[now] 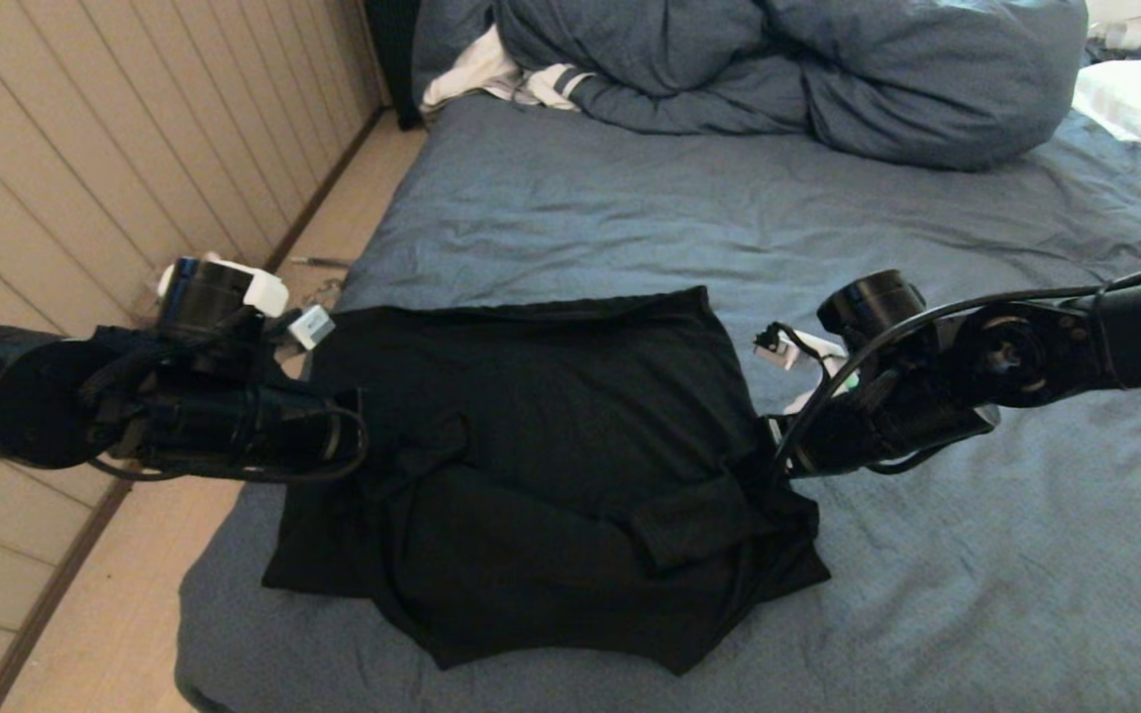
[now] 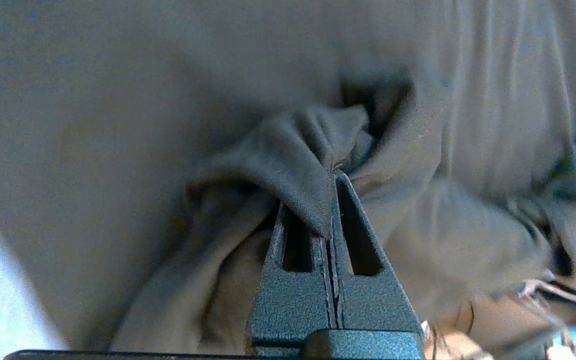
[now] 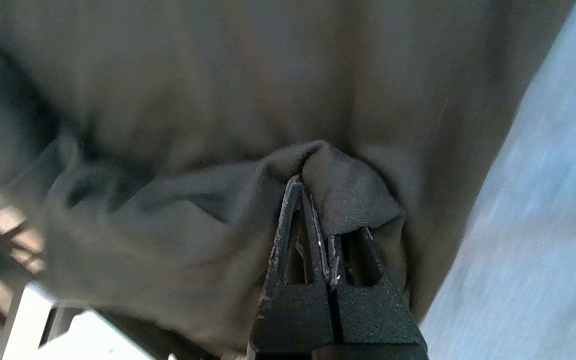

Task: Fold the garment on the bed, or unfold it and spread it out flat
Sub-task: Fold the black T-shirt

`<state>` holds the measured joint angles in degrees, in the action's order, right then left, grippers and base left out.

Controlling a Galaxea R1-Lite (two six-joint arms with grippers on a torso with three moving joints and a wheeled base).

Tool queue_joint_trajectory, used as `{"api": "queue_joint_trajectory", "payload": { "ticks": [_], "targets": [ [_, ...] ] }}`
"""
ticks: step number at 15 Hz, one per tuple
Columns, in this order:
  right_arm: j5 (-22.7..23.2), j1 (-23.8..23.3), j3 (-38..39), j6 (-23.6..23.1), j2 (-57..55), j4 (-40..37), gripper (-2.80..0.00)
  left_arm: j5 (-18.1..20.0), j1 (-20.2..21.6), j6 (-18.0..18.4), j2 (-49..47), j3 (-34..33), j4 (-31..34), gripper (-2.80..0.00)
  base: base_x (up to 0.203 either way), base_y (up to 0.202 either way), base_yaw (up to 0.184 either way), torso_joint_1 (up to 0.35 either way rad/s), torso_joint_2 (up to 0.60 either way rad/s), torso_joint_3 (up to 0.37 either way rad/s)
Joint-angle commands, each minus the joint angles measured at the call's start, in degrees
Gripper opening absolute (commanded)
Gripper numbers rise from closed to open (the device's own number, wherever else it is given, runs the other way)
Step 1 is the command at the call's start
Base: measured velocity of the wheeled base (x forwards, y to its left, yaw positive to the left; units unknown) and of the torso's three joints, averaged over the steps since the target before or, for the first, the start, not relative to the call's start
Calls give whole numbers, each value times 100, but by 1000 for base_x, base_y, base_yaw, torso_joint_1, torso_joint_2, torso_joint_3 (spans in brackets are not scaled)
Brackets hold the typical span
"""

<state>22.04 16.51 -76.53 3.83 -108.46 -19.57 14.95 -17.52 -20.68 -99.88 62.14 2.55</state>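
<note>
The black T-shirt [image 1: 551,465] lies plain side up on the bed [image 1: 977,574], pinched at opposite edges by the left gripper [image 2: 329,190] and right gripper [image 3: 313,200]; a bunched duvet [image 1: 788,69] and striped cloth [image 1: 521,79] sit beyond.

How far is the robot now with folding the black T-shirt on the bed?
Done: the T-shirt lies on the bed plain side up, with its near part already doubled over in bunched layers. In hand: the left gripper and the right gripper are each shut on a pinch of cloth at opposite side edges. Left: completing this fold, smoothing the rumpled near edge, then letting go.
</note>
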Motion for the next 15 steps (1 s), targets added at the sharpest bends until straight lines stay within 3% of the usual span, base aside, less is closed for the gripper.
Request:
{"api": "queue_joint_trajectory", "payload": {
  "ticks": [1, 4, 5, 6, 15],
  "targets": [
    [18, -40, -438, 10, -481, -15, -280, 19, 120, -15, -601, 479, -32, -280, 0, 0, 0, 0, 0, 0],
    [11, -46, -922, 55, -657, -57, -280, 106, 346, 63, -752, 923, -1, -280, 0, 0, 0, 0, 0, 0],
    [11, -34, -942, 47, -669, -58, -280, 105, 346, 72, -752, 896, 10, -189, 0, 0, 0, 0, 0, 0],
    [9, -34, -935, 37, -668, -61, 0, 105, 346, 99, -732, 852, 28, 0, 0, 0, 0, 0, 0, 0],
    [20, -42, 234, 52, 738, -53, 0, 111, 314, 266, 1200, -683, 109, 0, 0, 0, 0, 0, 0, 0]
  ]
}}
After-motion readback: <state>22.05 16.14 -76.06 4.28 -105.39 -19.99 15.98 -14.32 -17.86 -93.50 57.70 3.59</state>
